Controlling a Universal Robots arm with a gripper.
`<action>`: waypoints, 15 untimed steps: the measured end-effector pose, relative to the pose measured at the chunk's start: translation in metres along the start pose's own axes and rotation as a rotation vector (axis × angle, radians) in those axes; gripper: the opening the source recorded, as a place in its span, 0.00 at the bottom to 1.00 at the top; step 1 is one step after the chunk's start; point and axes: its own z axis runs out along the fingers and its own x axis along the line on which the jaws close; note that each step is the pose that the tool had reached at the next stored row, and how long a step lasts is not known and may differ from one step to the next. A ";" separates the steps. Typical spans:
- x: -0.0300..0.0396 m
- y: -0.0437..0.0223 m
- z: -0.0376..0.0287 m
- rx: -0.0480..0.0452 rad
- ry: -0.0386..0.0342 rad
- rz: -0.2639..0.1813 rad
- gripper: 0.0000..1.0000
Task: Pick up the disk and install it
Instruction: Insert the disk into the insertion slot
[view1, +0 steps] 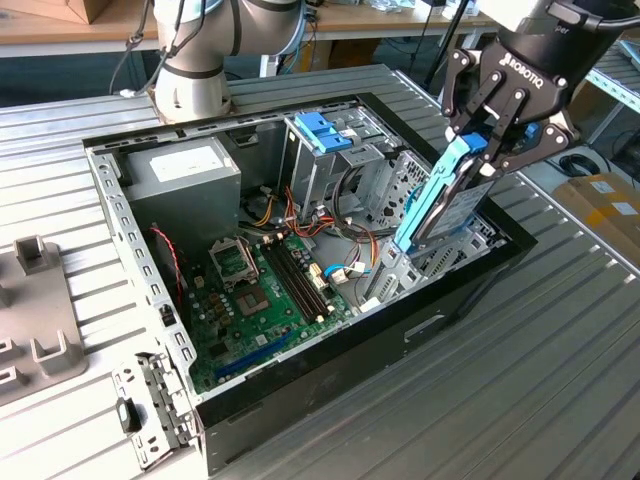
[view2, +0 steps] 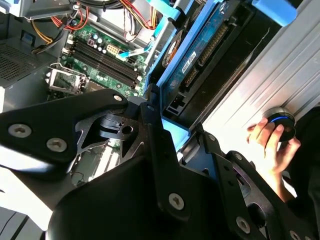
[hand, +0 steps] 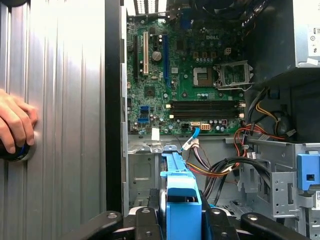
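Ribbed grey metal tabletop (view1: 520, 380) spread under an open black computer case (view1: 330, 380), its side off, with a wooden bench behind it. Inside lay a green circuit board (view1: 265, 300), a boxy grey power supply (view1: 185, 185) and an upright metal drive cage (view1: 335, 170) capped by a blue plastic handle (view1: 322, 132). The disk (view1: 440, 205), flat grey metal framed in light-blue plastic rails, stood on edge, tilted, its lower end inside the case's bay. The black gripper (view1: 497, 140) was clamped on its upper end. A person's hand (view2: 272, 142) rested on a round knob (view2: 281, 122) on the table.
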 end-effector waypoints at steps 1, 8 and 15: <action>0.0000 -0.0001 0.0007 0.0000 0.0009 0.000 0.37; 0.0001 -0.0004 0.0064 -0.0002 0.0010 0.000 0.37; 0.0004 -0.0009 0.0156 -0.0002 0.0010 0.000 0.37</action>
